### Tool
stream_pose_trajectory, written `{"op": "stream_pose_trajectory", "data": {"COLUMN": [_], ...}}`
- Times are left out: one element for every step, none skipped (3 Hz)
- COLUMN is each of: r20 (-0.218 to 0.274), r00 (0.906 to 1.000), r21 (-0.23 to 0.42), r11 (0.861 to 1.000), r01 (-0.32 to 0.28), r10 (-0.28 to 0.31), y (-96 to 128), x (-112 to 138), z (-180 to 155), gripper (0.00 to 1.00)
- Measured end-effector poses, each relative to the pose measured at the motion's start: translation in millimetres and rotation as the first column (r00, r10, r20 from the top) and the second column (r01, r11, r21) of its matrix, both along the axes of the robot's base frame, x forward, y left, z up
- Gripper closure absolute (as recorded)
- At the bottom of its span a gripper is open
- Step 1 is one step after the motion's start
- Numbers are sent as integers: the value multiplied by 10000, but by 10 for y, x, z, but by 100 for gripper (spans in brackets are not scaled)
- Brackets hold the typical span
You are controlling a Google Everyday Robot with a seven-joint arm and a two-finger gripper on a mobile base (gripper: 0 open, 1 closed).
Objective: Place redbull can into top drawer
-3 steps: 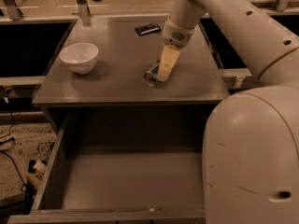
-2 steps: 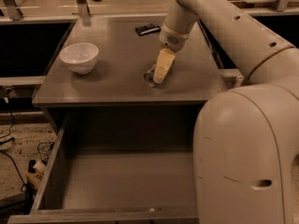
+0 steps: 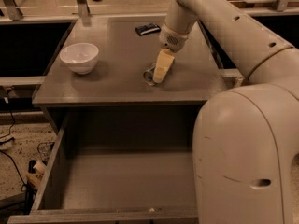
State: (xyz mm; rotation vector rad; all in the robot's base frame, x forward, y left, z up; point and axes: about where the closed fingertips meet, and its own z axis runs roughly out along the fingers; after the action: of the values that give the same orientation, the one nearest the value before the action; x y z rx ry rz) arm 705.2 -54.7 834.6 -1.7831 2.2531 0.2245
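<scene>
I have the gripper (image 3: 158, 73) down near the centre of the desk (image 3: 112, 85), right at the redbull can (image 3: 149, 74). The can sits on the desk top at the gripper's left side. I see mostly a shiny silver end, and the rest is hidden behind the gripper. From here I cannot tell whether the gripper is spread or clamped on the can. The top drawer (image 3: 52, 169) stands pulled out across the lower half of the frame, below the desk's front edge. A white bowl (image 3: 79, 57) sits at the upper left, well apart from the can. A small black packet (image 3: 147, 29) lies near the desk's back edge. The arm (image 3: 219, 17) reaches in from the upper right.
</scene>
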Motion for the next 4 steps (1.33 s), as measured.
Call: {"op": "stream_pose_trajectory", "data": {"r20": [0, 0, 49, 179], "r00": [10000, 10000, 10000, 9997], "r21": [0, 0, 51, 192], "r11": [10000, 10000, 10000, 9996], "r01": [0, 0, -49, -188], "r10": [0, 0, 48, 185], "y": [0, 0, 4, 15], "x": [0, 0, 0, -3], "z": [0, 0, 16, 61], "gripper": [49, 72, 100, 100]}}
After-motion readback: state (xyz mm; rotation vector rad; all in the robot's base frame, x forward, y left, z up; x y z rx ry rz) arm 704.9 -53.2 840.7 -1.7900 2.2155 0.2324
